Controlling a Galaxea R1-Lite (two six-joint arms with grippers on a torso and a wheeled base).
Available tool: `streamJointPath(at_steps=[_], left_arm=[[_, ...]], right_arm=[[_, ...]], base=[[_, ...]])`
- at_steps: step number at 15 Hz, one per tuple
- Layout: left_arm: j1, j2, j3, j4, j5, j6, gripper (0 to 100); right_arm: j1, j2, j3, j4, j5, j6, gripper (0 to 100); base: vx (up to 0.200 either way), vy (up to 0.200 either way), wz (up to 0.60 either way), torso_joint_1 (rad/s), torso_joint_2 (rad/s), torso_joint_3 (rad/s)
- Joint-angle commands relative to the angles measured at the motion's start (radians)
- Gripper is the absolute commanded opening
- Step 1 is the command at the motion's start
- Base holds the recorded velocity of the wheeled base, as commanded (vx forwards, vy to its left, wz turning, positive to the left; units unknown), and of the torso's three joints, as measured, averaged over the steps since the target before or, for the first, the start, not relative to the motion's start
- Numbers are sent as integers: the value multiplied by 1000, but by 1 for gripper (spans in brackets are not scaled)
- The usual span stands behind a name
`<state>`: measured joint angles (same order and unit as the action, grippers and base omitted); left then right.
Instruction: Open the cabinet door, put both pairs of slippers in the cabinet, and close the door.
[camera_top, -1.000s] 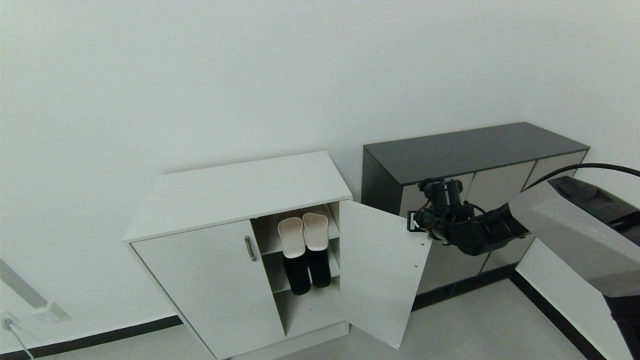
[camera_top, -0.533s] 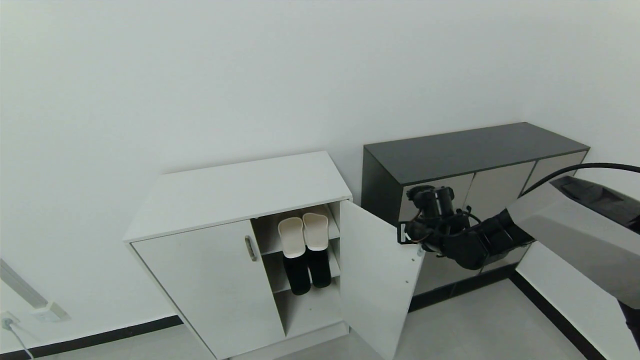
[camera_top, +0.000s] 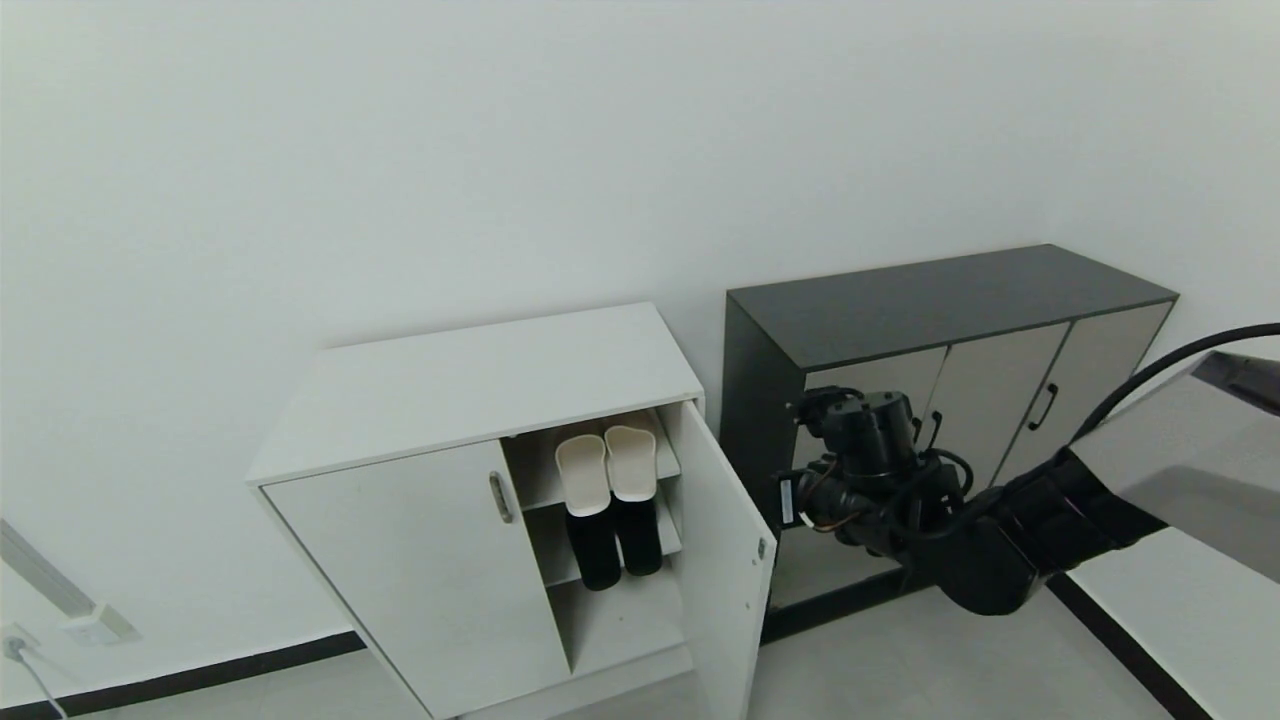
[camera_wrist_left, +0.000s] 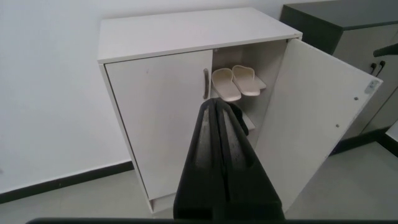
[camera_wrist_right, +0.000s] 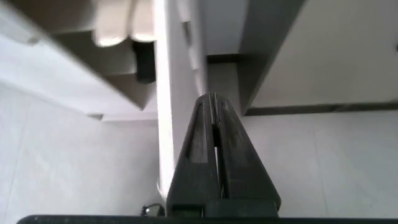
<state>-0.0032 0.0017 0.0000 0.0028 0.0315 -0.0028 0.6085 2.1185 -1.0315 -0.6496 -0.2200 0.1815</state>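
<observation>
The right gripper (camera_wrist_right: 213, 99) has its fingers pressed flat together with nothing between them, and its tip sits just beside the outer face of the cabinet door (camera_top: 725, 540), near the free edge; whether it touches the panel cannot be told. The left gripper (camera_wrist_left: 217, 104) is likewise pinched closed and empty, held out in front of the white cabinet (camera_top: 470, 385) and aimed at its middle, well apart from it. The right-hand door stands partly open, its long axis upright, hinged on the cabinet's right side with the free edge swung out into the room. Inside, the cream slippers (camera_top: 607, 468) lie side by side on the upper shelf, long axes running front to back, near ends jutting past the shelf edge. The black slippers (camera_top: 615, 545) sit directly below on the next shelf, lying the same way. The left door, with its metal handle (camera_top: 500, 497), is closed. A dark sideboard (camera_top: 950, 300) stands just to the right.
</observation>
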Motion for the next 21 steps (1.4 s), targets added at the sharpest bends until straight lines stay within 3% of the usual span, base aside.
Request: streamJointPath(at_steps=[1, 10, 17, 21], left_arm=[[0, 0, 0, 0, 1, 0, 0], [0, 0, 0, 0, 2, -2, 0], [0, 0, 0, 0, 2, -2, 0], [0, 0, 0, 0, 2, -2, 0]], right_arm=[[20, -42, 68, -32, 1, -54, 0], [39, -28, 102, -111, -7, -85, 0], [50, -26, 122, -143, 50, -88, 0], [46, -17, 123, -162, 53, -89, 0]], base=[[0, 0, 0, 0, 0, 0], [0, 0, 0, 0, 0, 0], [0, 0, 600, 0, 4, 4], [0, 0, 0, 0, 0, 0]])
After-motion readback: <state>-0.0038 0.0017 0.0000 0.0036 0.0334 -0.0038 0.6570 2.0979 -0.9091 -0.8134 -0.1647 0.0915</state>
